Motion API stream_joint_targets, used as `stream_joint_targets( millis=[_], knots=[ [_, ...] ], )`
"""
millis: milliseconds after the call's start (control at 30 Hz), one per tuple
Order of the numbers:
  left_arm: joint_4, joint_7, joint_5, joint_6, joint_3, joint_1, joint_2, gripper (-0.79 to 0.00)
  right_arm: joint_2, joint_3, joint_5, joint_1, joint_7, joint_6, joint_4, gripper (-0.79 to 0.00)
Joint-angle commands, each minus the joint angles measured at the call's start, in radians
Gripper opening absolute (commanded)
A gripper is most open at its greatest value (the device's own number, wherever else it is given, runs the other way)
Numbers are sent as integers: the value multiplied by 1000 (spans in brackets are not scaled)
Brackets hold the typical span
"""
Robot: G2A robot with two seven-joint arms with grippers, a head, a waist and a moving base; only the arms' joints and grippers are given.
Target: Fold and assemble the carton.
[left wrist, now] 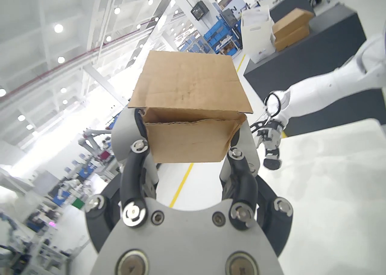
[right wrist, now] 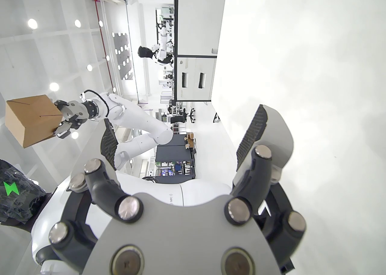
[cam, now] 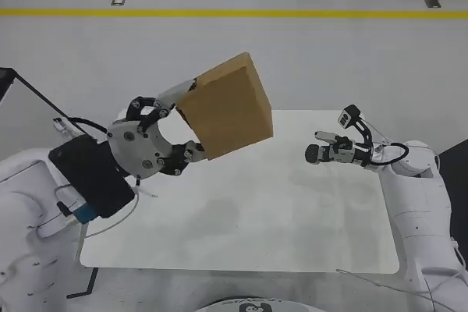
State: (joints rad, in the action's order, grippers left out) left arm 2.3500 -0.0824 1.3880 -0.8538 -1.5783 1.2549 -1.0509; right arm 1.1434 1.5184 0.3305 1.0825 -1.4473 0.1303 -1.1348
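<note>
A brown cardboard carton (cam: 228, 107) is held up in the air over the table's back left part, tilted. My left gripper (cam: 179, 125) is shut on it, one finger on each side of its lower end. In the left wrist view the carton (left wrist: 187, 101) shows a folded flap between the fingers (left wrist: 138, 149). From the right wrist view the carton (right wrist: 30, 119) appears far off in the left gripper (right wrist: 61, 121). My right gripper (cam: 310, 153) hovers over the table's right side, open with nothing between its fingers (right wrist: 251, 134).
The white table (cam: 249, 226) lies below both arms. A black frame (cam: 8, 86) stands at the far left beyond the table. A yellow line (cam: 234, 12) crosses the floor at the back.
</note>
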Motion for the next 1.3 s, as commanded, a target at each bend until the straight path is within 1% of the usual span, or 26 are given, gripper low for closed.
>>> stream_joint_targets(
  millis=[0,33,67,100,200,233,500,567,633,700,833,933,1000,1100,1267],
  knots=[
    [0,-148,199,33,9,4,2,-785,0,0,0,0,0,0,0,0],
    [0,-209,286,21,17,8,7,-785,0,0,0,0,0,0,0,0],
    [0,-270,365,29,22,12,11,-785,0,0,0,0,0,0,0,0],
    [0,-332,433,50,27,19,15,-785,0,0,0,0,0,0,0,0],
    [-9,-473,597,164,29,57,23,-785,0,0,0,0,0,0,0,0],
    [-11,-489,614,174,30,59,24,-785,0,0,0,0,0,0,0,0],
    [-11,-489,614,174,30,59,24,-785,0,0,0,0,0,0,0,0],
    [0,-467,678,186,27,61,28,-785,0,0,0,0,0,0,0,0],
    [0,-505,735,245,33,62,31,-785,0,0,0,0,0,0,0,0],
    [0,-552,846,306,31,62,37,-785,0,0,0,0,0,0,0,0],
    [0,-625,1011,458,16,69,47,-785,0,0,0,0,0,0,0,0],
    [0,-666,1118,534,8,77,54,-785,0,0,0,0,0,0,0,0],
    [0,-706,1192,579,4,78,59,-785,0,0,0,0,0,0,0,0],
    [0,-724,1252,641,-8,80,64,-785,0,0,0,0,0,0,0,0],
    [0,-746,1300,684,-8,86,69,-785,0,0,0,0,0,0,0,0]
  ],
)
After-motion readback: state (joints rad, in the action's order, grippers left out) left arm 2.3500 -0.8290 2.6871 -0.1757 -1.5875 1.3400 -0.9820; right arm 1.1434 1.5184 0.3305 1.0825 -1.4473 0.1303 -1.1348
